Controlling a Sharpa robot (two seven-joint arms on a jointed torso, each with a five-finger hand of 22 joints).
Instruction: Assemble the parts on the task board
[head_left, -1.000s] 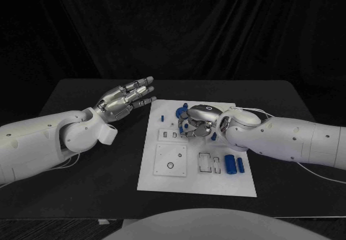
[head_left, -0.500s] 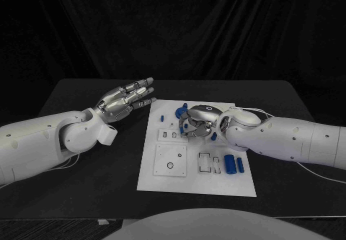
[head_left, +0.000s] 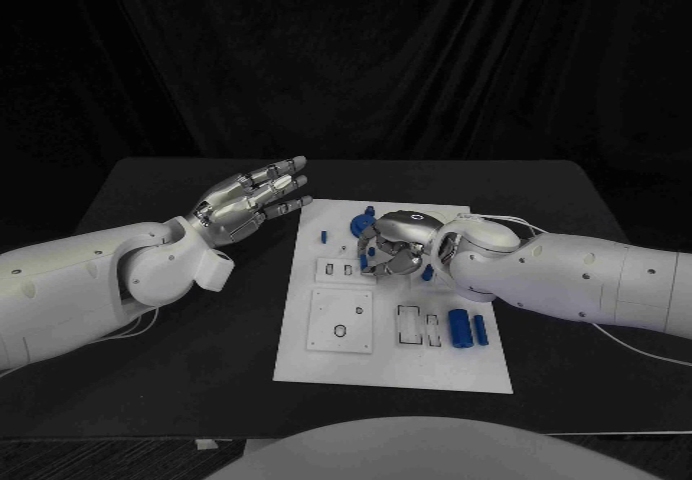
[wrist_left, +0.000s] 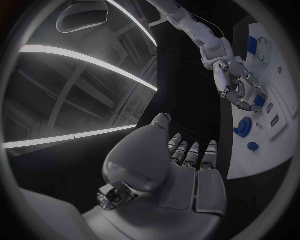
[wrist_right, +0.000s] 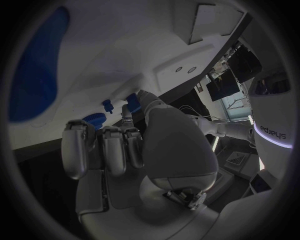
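Cylinders (head_left: 464, 328) in blue are lying nearest you on the white board (head_left: 346, 365), untouched. Beyond them your right hand (head_left: 389, 247) is pinching a small blue piece (wrist_left: 259, 101) low over the board's far slots; it has barely shifted over the last second, so seating is probably still under way. Your left hand (head_left: 254, 200) is hovering released, fingers spread, beside the board. "sharpa" is reading on the robot's body in the right wrist view.

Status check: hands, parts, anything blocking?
Left hand open, raised beside the task board. Right hand down on board's far end, pinching a blue part. Two blue cylinders lie loose on board. Nothing blocking.
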